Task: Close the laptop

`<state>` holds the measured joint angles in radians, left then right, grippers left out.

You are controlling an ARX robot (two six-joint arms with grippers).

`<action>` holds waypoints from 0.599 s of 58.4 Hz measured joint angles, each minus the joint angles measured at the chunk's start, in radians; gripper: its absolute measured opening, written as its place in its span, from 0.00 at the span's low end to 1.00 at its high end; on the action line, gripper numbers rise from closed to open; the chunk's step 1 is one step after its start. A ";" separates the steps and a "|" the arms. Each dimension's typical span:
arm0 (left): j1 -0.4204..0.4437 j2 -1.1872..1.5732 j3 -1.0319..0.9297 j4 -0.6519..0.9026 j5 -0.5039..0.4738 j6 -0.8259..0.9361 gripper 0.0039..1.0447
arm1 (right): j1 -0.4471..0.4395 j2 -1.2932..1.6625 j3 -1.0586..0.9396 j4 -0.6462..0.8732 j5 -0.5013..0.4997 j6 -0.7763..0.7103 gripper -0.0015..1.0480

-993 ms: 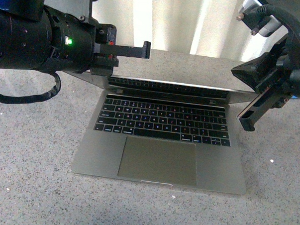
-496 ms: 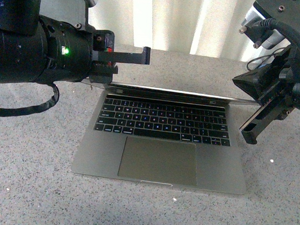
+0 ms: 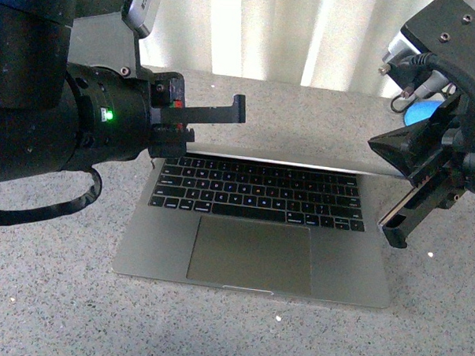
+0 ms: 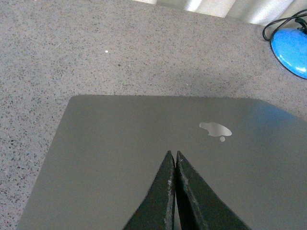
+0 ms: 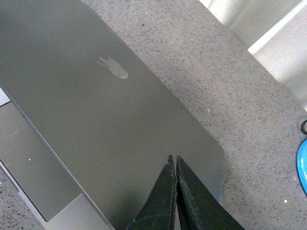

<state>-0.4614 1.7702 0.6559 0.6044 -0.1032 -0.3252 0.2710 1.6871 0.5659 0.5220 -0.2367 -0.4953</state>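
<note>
The one laptop's [image 3: 250, 249] lid [image 4: 120, 158] has dropped lower; left claw [image 4: 172, 154], right claw [image 5: 173, 158] pinched together.

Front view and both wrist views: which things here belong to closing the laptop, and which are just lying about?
Part of the job:
laptop, its lid partly open
left gripper, shut, at the lid's back
right gripper, shut, at the lid's back

Just lying about:
blue object with a black cable, on the table past the laptop
curtain behind
</note>
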 joint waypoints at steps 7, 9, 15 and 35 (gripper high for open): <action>-0.006 0.004 -0.011 0.006 0.002 -0.016 0.03 | 0.005 0.010 -0.007 0.009 0.000 0.011 0.01; -0.006 0.007 -0.014 0.008 0.003 -0.019 0.03 | 0.007 0.015 -0.008 0.012 0.000 0.014 0.01; -0.005 0.020 -0.021 0.013 0.010 -0.026 0.03 | 0.011 0.030 -0.008 0.019 0.000 0.021 0.01; 0.012 0.078 -0.044 0.036 0.052 -0.081 0.03 | 0.026 0.077 -0.021 0.039 0.004 0.039 0.01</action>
<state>-0.4492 1.8481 0.6121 0.6407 -0.0513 -0.4065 0.2966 1.7645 0.5449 0.5606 -0.2325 -0.4561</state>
